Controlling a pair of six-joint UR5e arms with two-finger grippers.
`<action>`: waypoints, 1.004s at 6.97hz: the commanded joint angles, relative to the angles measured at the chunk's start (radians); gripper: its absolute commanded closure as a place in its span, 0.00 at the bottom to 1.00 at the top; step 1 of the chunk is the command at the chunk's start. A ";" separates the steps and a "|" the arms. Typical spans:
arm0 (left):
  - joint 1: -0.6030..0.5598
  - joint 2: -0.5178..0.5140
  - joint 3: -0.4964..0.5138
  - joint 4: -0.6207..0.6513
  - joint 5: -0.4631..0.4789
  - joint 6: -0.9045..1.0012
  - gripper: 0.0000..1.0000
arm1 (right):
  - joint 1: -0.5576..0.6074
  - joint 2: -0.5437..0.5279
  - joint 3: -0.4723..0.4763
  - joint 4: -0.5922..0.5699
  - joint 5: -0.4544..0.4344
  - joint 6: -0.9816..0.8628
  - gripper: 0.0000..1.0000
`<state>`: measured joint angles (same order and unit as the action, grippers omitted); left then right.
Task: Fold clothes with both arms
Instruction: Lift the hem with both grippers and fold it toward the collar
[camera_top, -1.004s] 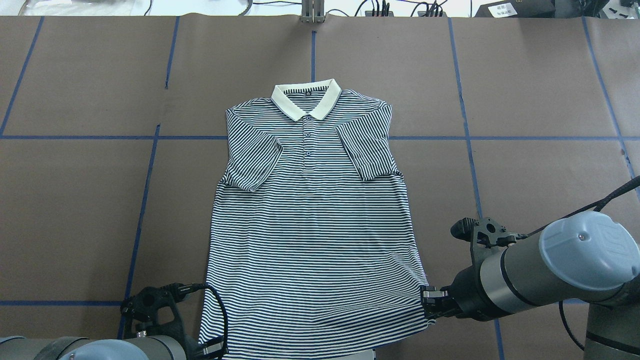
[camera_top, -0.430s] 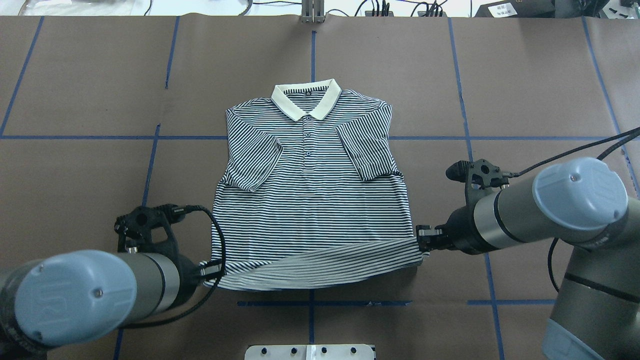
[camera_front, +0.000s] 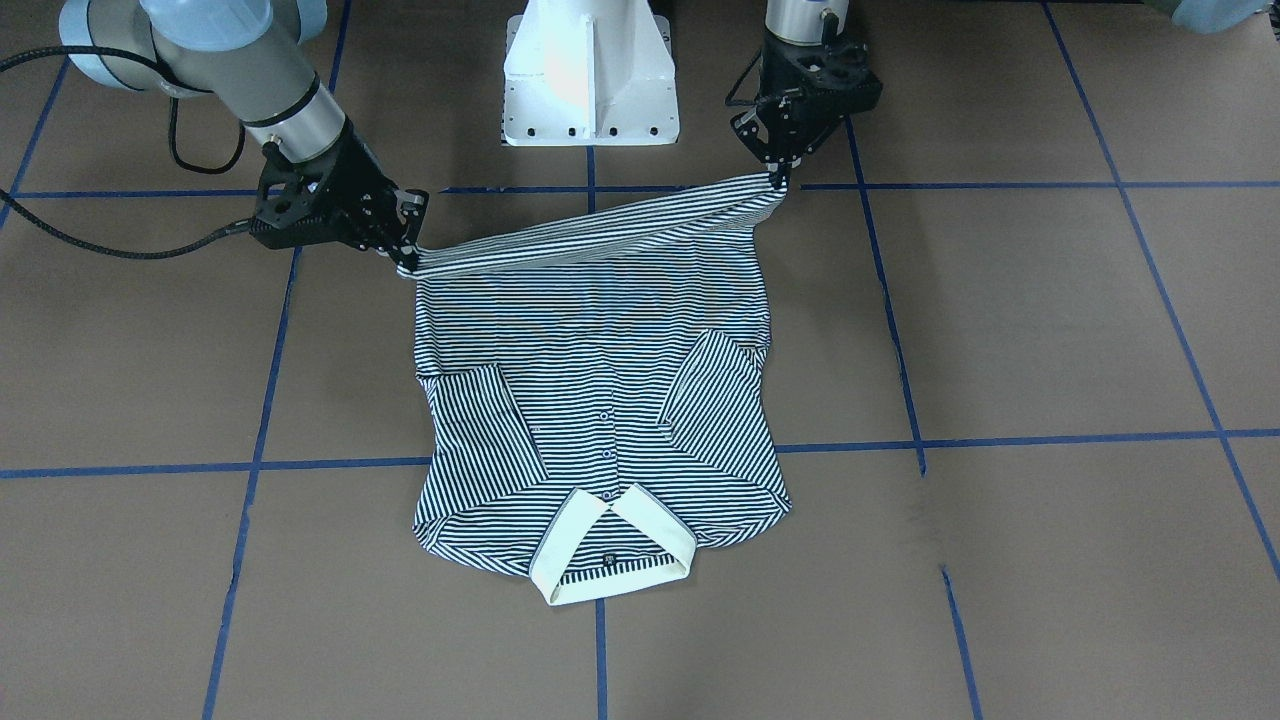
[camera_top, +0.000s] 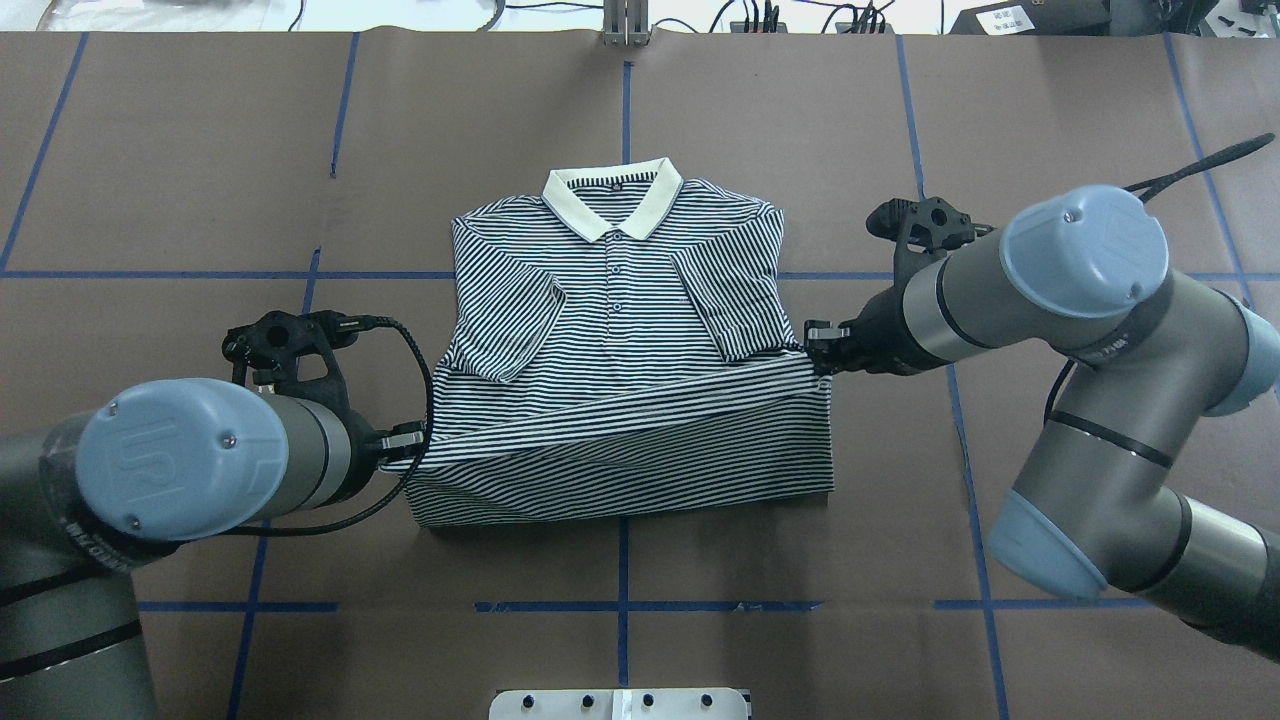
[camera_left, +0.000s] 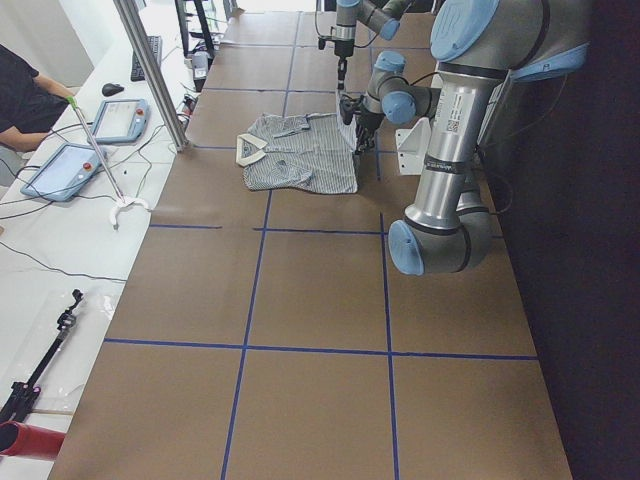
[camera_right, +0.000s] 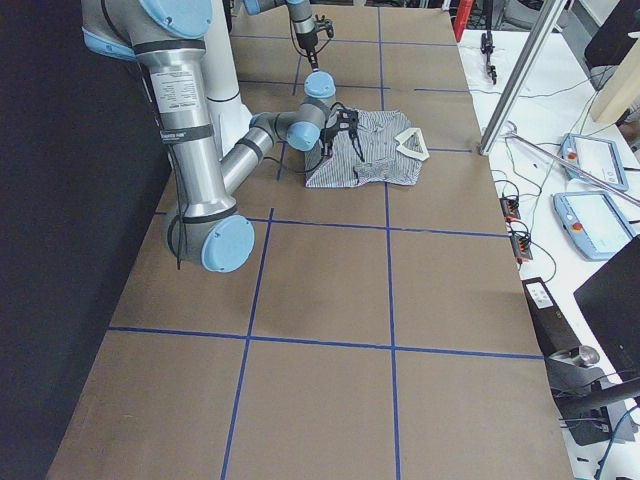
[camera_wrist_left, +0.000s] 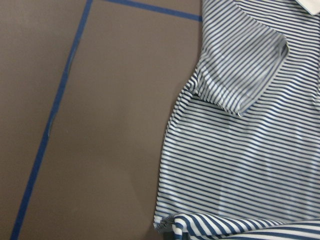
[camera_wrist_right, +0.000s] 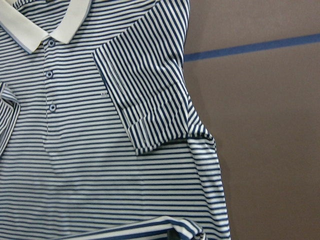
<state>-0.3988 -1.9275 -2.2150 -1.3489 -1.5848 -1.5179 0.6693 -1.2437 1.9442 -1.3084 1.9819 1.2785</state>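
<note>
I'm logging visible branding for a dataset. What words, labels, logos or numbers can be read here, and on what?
No text can be read.
On the shirt, the chest logo: too small.
Inside the collar, the tag: too small.
On the left arm, a sticker: blurred.
On the right arm, a sticker: blurred.
At the overhead view's top right, a white label: blurred.

Legible markings: one, doubtful.
- Blue joint cap (camera_top: 180, 455), lower left of overhead view: embossed mark, apparently "UR".
- Grey arm tube (camera_left: 448, 120), upper right of left-side view: printed lettering, too small to read.
- White label (camera_top: 1005, 17), upper right edge: print illegible.
- Chest logo (camera_wrist_right: 103, 93) on polo shirt (camera_wrist_right: 100, 175): tiny, unreadable.
</note>
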 joint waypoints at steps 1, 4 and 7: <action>-0.104 -0.094 0.191 -0.106 -0.003 0.027 1.00 | 0.067 0.099 -0.127 0.000 -0.002 -0.025 1.00; -0.241 -0.114 0.255 -0.165 -0.079 0.195 1.00 | 0.130 0.156 -0.226 0.085 0.011 -0.039 1.00; -0.242 -0.104 0.235 -0.159 -0.083 0.197 1.00 | 0.180 0.156 -0.235 0.095 0.058 -0.065 1.00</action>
<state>-0.6387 -2.0365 -1.9753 -1.5094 -1.6653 -1.3237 0.8269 -1.0881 1.7160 -1.2166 2.0245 1.2291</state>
